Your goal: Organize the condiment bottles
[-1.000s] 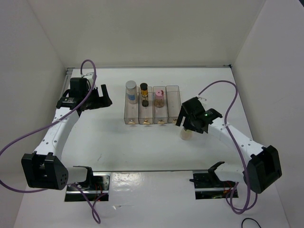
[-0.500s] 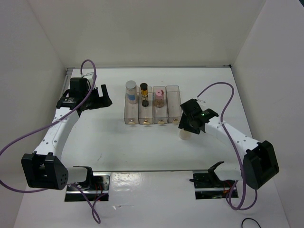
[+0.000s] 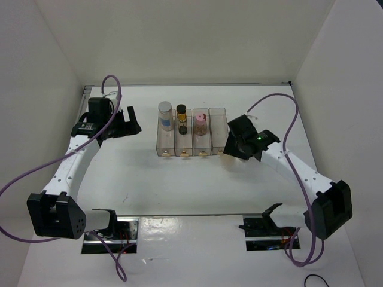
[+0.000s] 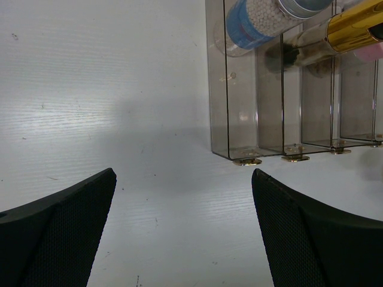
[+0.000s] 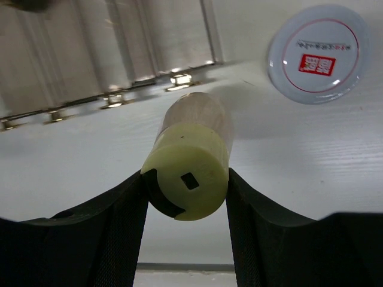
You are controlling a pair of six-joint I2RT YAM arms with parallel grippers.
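This looks like a robotics lab test cell. A bare white surface [image 3: 179, 188] is boxed in by plain white panel walls [image 3: 191, 42]. Two white-and-black robot arms, left [image 3: 72, 164] and right [image 3: 296, 173], are bolted to metal plates [image 3: 111, 234] at its near edge, and loose purple cables [image 3: 276, 95] trail from them.

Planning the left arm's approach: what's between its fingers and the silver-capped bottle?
Bare table, then the clear rack's left side wall; the silver-capped bottle sits in its left end compartment. The left wrist view shows this.
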